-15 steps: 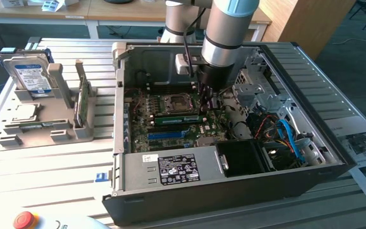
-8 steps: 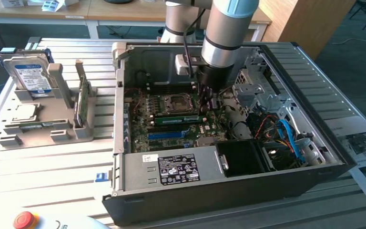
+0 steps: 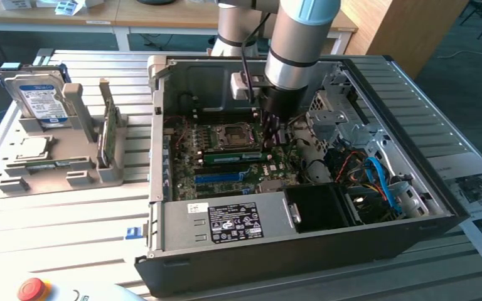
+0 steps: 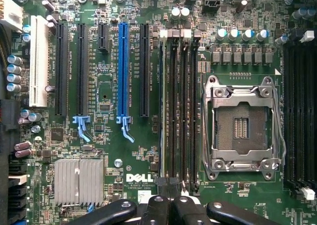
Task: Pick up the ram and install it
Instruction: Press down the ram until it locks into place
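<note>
The ram [image 3: 233, 157], a narrow green stick, stands on edge in a motherboard slot inside the open computer case [image 3: 153, 207]. In the wrist view the ram [image 4: 161, 111] appears as a thin edge in the outermost of the black memory slots beside the CPU socket [image 4: 240, 128]. My gripper [image 3: 276, 135] reaches down into the case just past the ram's end. The black fingers [image 4: 158, 207] are pressed together, and the gripper [image 4: 171, 185] is shut with nothing between them. I cannot tell whether the tips touch the ram.
A grey fixture [image 3: 57, 169] at the exterior view's left holds a silver hard drive [image 3: 40, 97] and another upright green stick [image 3: 107, 128]. A blue slot [image 4: 123, 71] and a heatsink [image 4: 79, 180] lie near the memory slots. A red button [image 3: 33, 288] sits at the table's front.
</note>
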### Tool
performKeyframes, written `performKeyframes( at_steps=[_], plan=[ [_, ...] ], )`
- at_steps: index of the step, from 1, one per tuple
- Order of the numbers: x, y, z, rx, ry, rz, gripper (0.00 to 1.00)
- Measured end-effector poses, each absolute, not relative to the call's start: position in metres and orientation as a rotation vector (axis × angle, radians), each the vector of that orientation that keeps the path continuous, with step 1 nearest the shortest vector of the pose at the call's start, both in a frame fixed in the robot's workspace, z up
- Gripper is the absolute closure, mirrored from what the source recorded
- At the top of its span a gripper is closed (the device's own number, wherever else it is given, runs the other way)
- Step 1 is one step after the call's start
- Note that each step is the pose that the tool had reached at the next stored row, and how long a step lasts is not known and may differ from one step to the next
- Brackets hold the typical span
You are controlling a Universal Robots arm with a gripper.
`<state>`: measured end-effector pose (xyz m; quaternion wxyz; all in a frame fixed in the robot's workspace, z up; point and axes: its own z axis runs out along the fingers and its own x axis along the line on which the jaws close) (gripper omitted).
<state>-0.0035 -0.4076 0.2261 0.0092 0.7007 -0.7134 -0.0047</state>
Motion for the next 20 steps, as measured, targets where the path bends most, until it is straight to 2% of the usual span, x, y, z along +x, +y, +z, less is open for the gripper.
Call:
performKeyframes(
  at_steps=[20],
  plan=[
    [-0.0036,-0.4077,0.2235,2.188,-2.228,-0.014,0.90]
  ],
)
